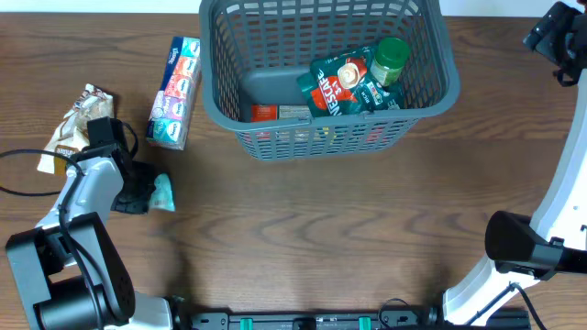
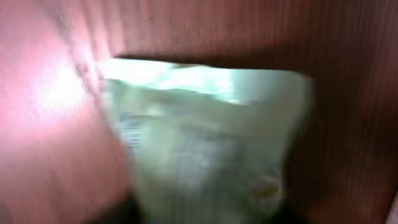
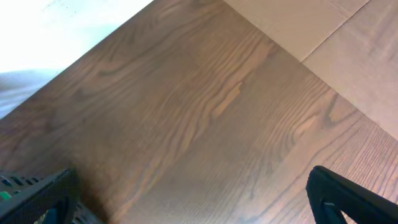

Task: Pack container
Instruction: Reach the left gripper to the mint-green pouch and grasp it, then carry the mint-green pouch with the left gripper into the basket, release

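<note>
Two arms: the left arm [image 1: 87, 188] stands at the left edge of the table [image 1: 321, 238], the right arm [image 1: 559, 202] at its right edge.
Snack bag [image 1: 78, 124]: brown and white, crumpled, lying far left on the wood, just behind the left arm.
Left gripper [image 1: 147, 190]: low over the table with its tip against the packet. The overhead view hides the fingers and the wrist view is blurred, so I cannot tell whether the jaws pinch the packet or only stand around it.
Packet [image 1: 163, 192]: small and pale teal, lying on the wood just right of the left gripper. It fills most of the left wrist view [image 2: 205, 143] as a greenish blur.
Tissue pack [image 1: 176, 92]: a long multi-pack lying flat, between the snack bag and the basket, touching neither.
Basket [image 1: 229, 55]: dark grey with lattice sides, upright at the far middle of the table, well apart from both grippers.
Red box [image 1: 265, 113]: on the basket floor near the front wall, left of the pouch.
Pouch [image 1: 335, 87]: green with red lettering, lying in the basket's right half.
Jar [image 1: 392, 57]: green-lidded, inside the basket at the back right, touching the pouch.
Right gripper [image 3: 193, 199]: its fingers [image 3: 37, 196] are spread wide with only bare wood between them, above a table corner and holding nothing.
</note>
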`<state>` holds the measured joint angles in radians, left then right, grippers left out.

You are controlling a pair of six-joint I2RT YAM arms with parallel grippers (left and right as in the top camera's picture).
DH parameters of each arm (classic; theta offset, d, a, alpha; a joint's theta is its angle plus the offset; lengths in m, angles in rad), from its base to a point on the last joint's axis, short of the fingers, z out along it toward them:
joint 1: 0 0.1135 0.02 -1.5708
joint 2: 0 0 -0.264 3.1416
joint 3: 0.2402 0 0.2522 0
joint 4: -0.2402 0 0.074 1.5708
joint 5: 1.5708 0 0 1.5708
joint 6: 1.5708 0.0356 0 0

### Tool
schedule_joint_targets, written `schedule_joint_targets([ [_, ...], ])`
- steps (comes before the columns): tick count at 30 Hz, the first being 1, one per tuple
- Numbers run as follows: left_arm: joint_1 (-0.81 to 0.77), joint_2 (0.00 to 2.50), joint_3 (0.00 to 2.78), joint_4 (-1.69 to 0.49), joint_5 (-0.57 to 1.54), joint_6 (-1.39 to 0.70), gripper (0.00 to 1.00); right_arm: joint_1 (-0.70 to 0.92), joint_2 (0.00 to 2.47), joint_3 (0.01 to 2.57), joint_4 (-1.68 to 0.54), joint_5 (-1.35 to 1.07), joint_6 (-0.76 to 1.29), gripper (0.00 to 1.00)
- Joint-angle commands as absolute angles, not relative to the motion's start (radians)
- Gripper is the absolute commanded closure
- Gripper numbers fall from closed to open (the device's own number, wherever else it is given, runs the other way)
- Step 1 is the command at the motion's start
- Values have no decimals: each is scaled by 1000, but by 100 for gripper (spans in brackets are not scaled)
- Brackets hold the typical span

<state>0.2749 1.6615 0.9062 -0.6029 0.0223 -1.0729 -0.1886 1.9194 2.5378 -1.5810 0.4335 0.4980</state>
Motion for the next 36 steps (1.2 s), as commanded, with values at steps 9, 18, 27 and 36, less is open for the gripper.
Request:
schedule_joint_targets([
  [9,279,1649,902,-532,105,-975,94,-193,1911,2542,-1583,440,516,1],
  [18,278,1468,1010,-352,277,-713,94,-193,1911,2542,-1583,440,516,1],
  [27,271,1288,1202,-299,415,-513,94,-193,1911,2542,-1583,440,516,1],
  [36,120,1314,1440,-297,508,-425,95,-193,1911,2542,-1583,440,516,1],
])
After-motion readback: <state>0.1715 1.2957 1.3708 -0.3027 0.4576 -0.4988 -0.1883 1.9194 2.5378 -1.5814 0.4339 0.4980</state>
